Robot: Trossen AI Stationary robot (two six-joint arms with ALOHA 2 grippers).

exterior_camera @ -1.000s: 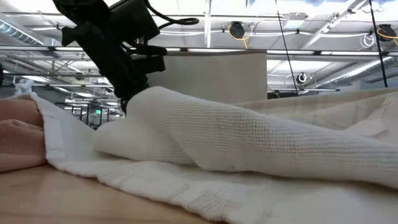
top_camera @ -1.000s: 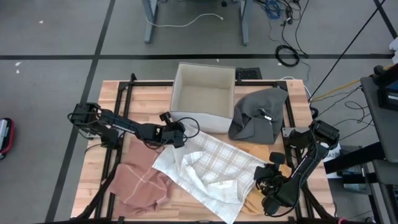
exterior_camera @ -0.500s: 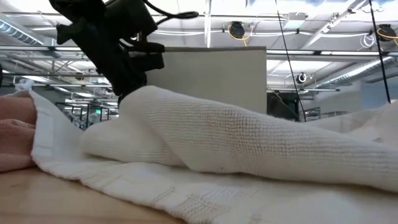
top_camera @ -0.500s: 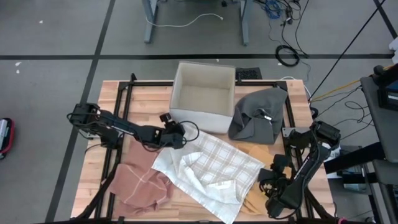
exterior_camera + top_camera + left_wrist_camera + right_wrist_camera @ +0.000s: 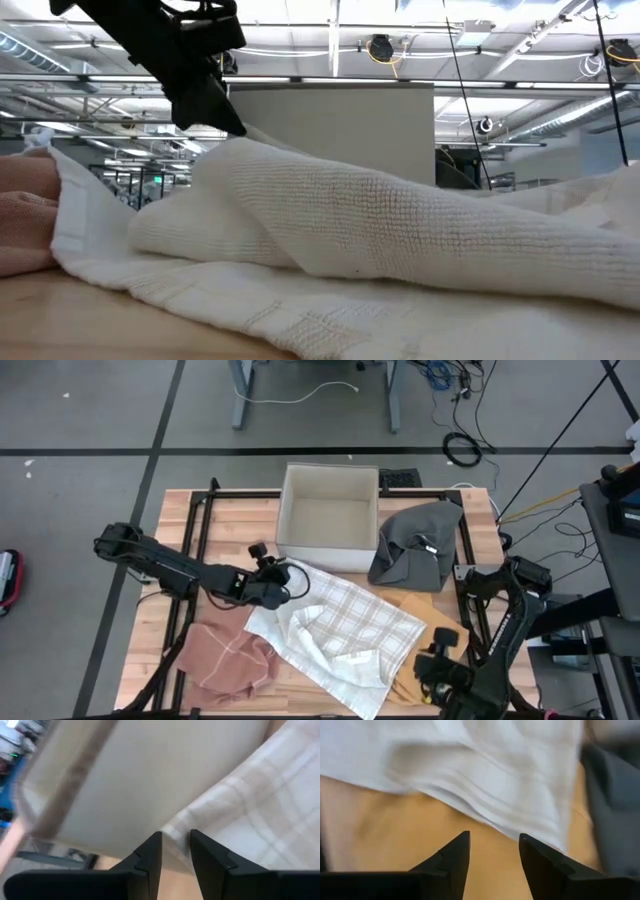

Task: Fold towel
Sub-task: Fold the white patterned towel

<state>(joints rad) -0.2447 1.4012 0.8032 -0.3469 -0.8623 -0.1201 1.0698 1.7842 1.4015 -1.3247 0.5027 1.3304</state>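
Observation:
The white plaid towel (image 5: 340, 635) lies rumpled and spread at the table's middle, its right part on a tan cloth (image 5: 415, 610). In the low view it shows as a thick ridge (image 5: 380, 220). My left gripper (image 5: 290, 588) hovers open at the towel's far left corner (image 5: 175, 826), below the box. The low view shows it raised above the ridge (image 5: 215, 105). My right gripper (image 5: 432, 657) stands open beyond the towel's near right edge (image 5: 485, 815), over the tan cloth, with nothing between its fingers (image 5: 494, 842).
A white open box (image 5: 328, 515) stands at the far middle. A grey cloth (image 5: 415, 545) lies heaped to its right. A pink towel (image 5: 225, 655) lies crumpled at the near left, against the white towel. Black frame rails (image 5: 195, 550) run along both table sides.
My left gripper has risen at the towel's far left corner. My right gripper has pulled away from the towel's near right edge toward the near right corner. The towel stays on the table, but its far left corner is still raised at my left gripper's fingertips.

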